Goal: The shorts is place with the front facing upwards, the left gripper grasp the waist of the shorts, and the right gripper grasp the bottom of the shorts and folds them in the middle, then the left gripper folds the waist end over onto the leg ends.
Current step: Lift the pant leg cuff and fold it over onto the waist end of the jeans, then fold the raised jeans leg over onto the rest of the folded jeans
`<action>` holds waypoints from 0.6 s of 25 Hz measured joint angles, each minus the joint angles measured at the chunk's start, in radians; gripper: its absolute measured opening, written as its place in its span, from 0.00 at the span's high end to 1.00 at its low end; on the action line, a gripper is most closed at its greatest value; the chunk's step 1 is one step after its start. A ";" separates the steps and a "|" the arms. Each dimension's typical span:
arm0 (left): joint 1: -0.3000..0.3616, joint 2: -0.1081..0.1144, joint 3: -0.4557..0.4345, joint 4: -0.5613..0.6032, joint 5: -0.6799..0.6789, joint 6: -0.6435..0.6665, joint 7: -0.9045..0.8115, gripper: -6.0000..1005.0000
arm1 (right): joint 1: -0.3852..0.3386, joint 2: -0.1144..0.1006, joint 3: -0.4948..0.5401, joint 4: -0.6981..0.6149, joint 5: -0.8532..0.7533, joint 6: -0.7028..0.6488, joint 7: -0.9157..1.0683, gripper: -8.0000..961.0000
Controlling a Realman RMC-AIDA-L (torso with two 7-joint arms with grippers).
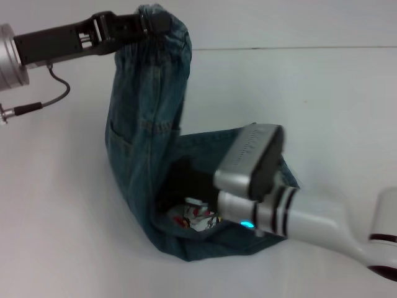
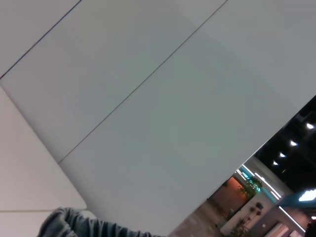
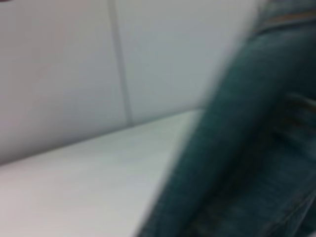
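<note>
Jaws, left: closed on the waist (image 1: pixel 162 28); the left gripper (image 1: pixel 149 23) pinches the gathered elastic band and holds it raised well above the table (image 1: pixel 322 87).
Jaws, right: closed, though whether on cloth cannot be told; the right gripper's fingers are hidden behind its own grey wrist housing in the head view, and its wrist view shows only denim and table.
Right gripper position: the right gripper (image 1: pixel 208 186) sits low, inside the fold of cloth, near the cartoon print (image 1: pixel 195 217).
Shorts, location: the shorts (image 1: pixel 146 124) hang in a tall arc from the raised waist down to the table, where the lower half lies flat under and around the right arm.
Shorts, condition: already doubled lengthwise, judging by the narrow hanging panel; a patch pocket (image 1: pixel 121 146) faces the robot's left.
Leg ends: not clearly visible; the rounded edge near the print appears to be a fold, and the hems are likely covered by the right arm.
Step in hand: judged to be the second fold, waist end carried over onto the leg ends.
Advice: carry the waist across and down in an arc toward the right arm's side, keeping the cloth lightly taut so the panel does not twist.
Advice, release: lower until the waistband lies on the denim before opening.
Risk: the right arm lies in the landing zone; it should clear or the waist will drape over it.
</note>
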 joint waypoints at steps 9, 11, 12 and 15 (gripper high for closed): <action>0.020 -0.004 0.079 -0.005 0.004 0.007 0.029 0.92 | -0.195 -0.013 0.214 -0.171 0.004 -0.191 -0.014 0.99; 0.019 -0.014 0.097 -0.005 0.004 0.002 0.048 0.92 | -0.217 -0.016 0.282 -0.205 0.006 -0.241 0.000 0.99; 0.018 -0.021 0.107 -0.006 0.004 -0.001 0.056 0.92 | -0.226 -0.017 0.317 -0.223 0.009 -0.271 0.012 0.99; 0.008 -0.042 0.154 -0.006 0.004 -0.019 0.078 0.92 | -0.240 -0.019 0.396 -0.275 0.037 -0.342 0.068 0.99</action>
